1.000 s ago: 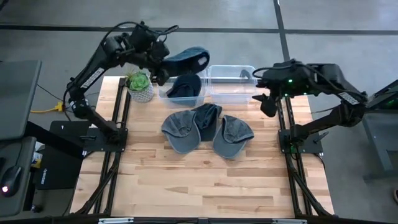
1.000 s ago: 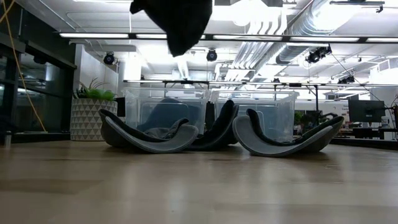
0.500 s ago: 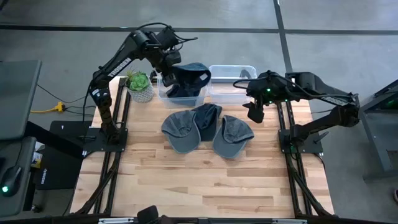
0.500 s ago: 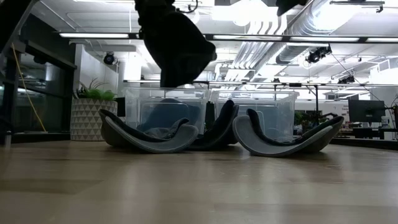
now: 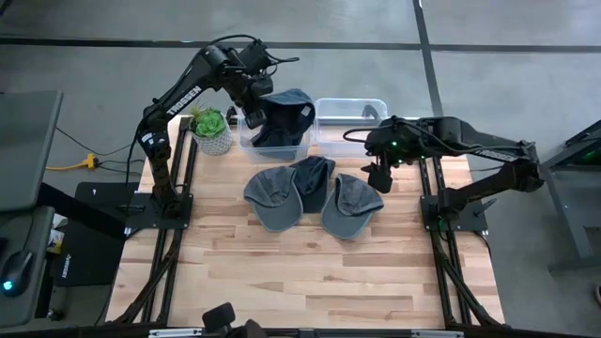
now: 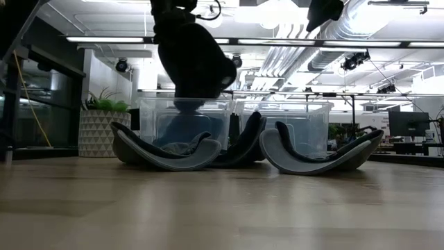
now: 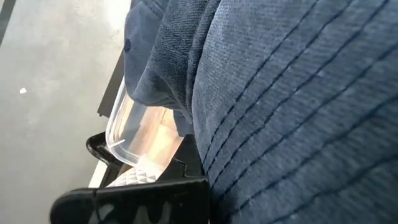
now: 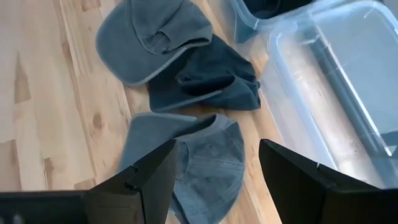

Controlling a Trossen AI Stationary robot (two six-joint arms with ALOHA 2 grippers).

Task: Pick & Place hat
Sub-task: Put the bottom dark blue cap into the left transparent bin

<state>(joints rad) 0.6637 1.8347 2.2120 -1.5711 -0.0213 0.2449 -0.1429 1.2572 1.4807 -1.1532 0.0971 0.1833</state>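
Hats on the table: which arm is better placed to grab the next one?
Right, probably. The right claw hangs open beside the rightmost grey hat, while the left claw holds a blue hat over the left bin.

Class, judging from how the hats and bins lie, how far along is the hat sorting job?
Done: one dark blue hat already lies in the clear plastic bin on the left. In hand: the left gripper holds a blue denim hat over that bin. Left: three grey-blue hats on the wooden table, where the open right gripper hovers; the other clear bin looks empty.
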